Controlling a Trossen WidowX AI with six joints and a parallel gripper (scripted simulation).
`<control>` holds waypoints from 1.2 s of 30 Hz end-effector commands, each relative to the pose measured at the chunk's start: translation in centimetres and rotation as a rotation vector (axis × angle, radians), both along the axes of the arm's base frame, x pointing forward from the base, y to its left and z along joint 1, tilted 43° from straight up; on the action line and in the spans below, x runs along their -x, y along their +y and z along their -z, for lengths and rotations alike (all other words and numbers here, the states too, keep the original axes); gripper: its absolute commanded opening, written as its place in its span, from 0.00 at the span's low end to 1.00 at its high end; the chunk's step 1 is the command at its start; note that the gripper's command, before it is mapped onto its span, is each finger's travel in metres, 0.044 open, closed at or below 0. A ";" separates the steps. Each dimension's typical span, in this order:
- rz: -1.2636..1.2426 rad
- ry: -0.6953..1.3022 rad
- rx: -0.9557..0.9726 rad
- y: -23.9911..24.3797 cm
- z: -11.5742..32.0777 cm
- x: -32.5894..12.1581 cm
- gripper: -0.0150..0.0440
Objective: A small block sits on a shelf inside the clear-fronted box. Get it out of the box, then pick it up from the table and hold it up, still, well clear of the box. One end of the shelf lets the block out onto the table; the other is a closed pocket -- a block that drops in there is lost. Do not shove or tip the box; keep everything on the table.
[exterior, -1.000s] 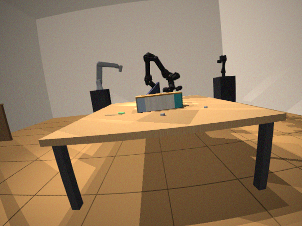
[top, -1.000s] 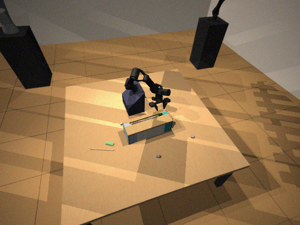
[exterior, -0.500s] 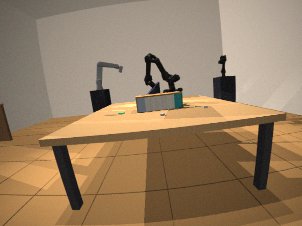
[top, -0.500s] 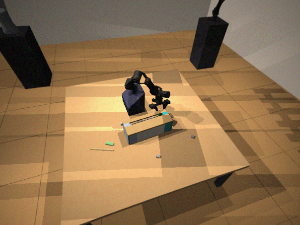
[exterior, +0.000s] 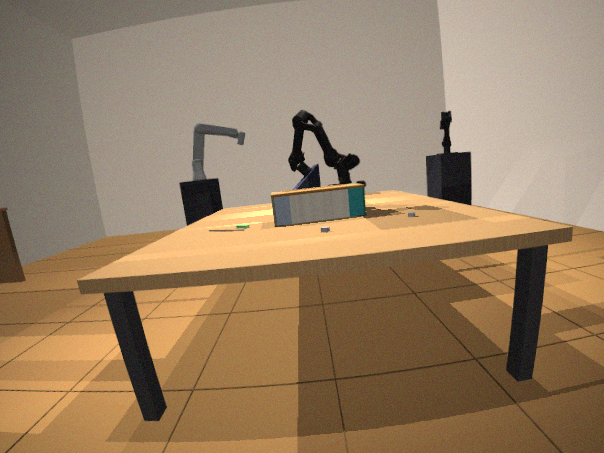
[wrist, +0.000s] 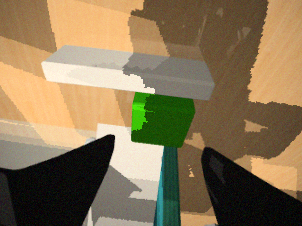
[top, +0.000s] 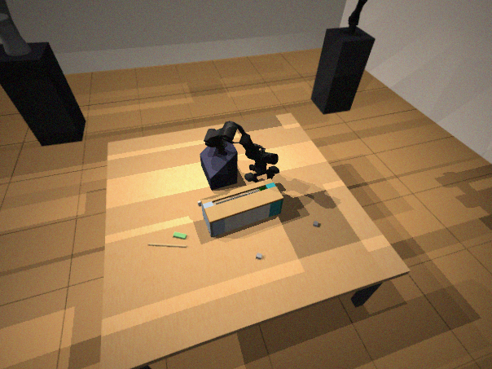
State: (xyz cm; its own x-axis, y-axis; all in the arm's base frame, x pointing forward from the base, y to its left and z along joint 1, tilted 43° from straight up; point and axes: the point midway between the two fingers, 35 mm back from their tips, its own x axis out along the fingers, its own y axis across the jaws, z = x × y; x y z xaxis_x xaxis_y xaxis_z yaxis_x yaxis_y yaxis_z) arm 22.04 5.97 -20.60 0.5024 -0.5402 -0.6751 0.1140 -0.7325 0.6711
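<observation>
The box stands upright on the table, with a pale end on the left and a teal end on the right. In the wrist view the green block is at the teal end, just past the end of the teal wall, between a white surface and a pale bar. Whether it rests flat on the table is hard to tell. My gripper is open and empty, on the arm's side of the box by the teal end. Its fingertips are on either side of the block's near edge in the wrist view, not touching it.
A flat green piece and a thin stick lie left of the box. Two small grey blocks lie in front and to the right. A small white thing is by the pale end.
</observation>
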 end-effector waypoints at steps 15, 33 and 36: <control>-0.005 0.003 0.014 -1.7 1.7 0.2 0.60; 0.003 -0.005 -0.016 1.1 -0.6 0.2 0.25; 0.001 -0.002 -0.007 1.9 -1.6 0.4 0.25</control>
State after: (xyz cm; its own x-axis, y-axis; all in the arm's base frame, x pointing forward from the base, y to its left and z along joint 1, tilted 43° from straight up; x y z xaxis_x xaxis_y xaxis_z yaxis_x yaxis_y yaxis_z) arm 21.65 6.69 -20.27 0.5005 -0.5388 -0.6776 0.1145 -0.7346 0.6687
